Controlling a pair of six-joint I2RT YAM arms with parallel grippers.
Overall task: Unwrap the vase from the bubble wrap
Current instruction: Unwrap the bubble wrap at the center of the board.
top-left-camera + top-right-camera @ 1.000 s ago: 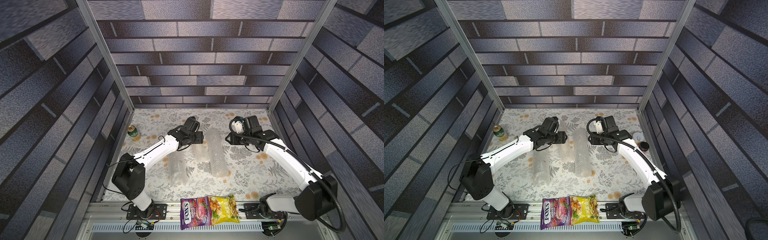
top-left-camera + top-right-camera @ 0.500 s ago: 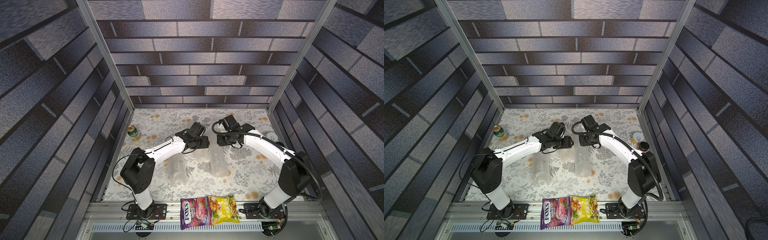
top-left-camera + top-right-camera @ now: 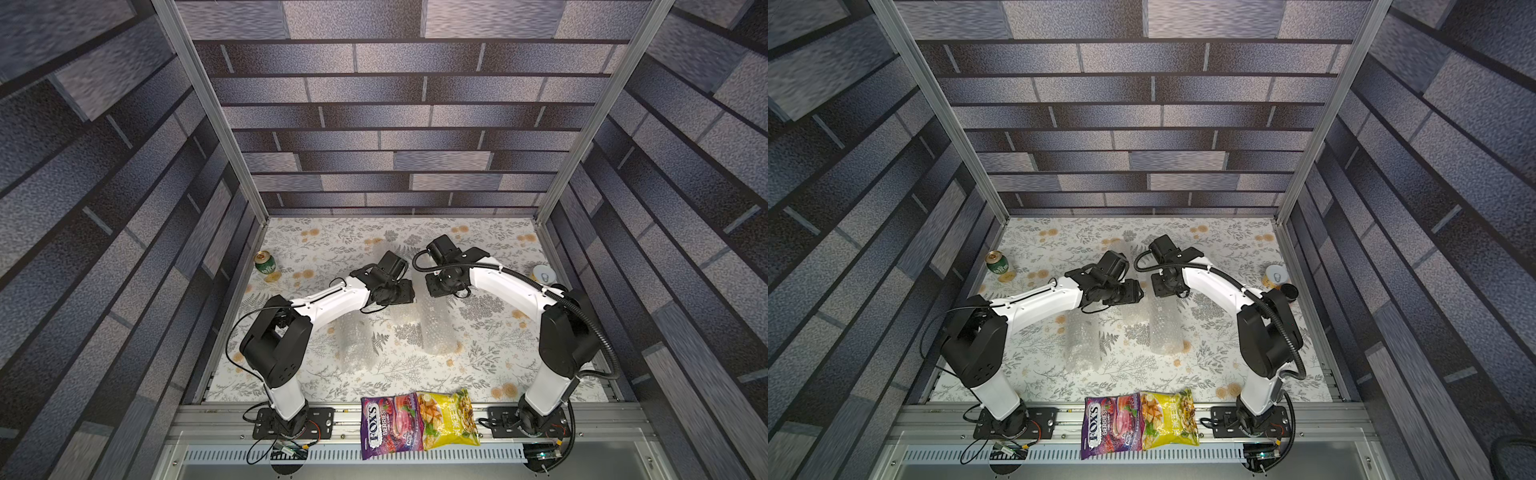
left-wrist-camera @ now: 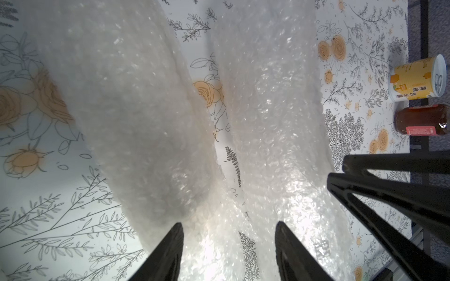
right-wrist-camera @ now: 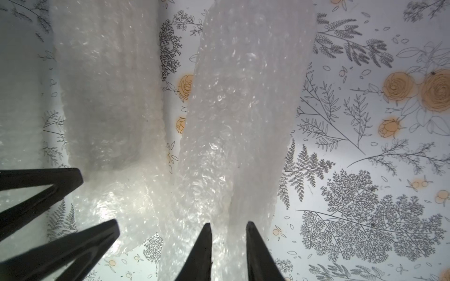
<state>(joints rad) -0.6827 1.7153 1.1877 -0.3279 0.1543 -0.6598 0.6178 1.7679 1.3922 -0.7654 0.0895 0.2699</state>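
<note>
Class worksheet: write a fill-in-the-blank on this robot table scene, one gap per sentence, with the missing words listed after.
The translucent whitish sheeting lying in the middle of the floral-print table is ____ wrap.
The green drink can stands on the robot's ____ side of the table.
The purple sweets bag lies against a ____ snack bag.
Missing words: bubble; left; yellow.

The bubble wrap lies in three long rolls on the floral counter. Their far ends sit under the left end effector and the right end effector, which are close together. A green can stands at the left edge, and two snack bags lie on the front rail.
</note>
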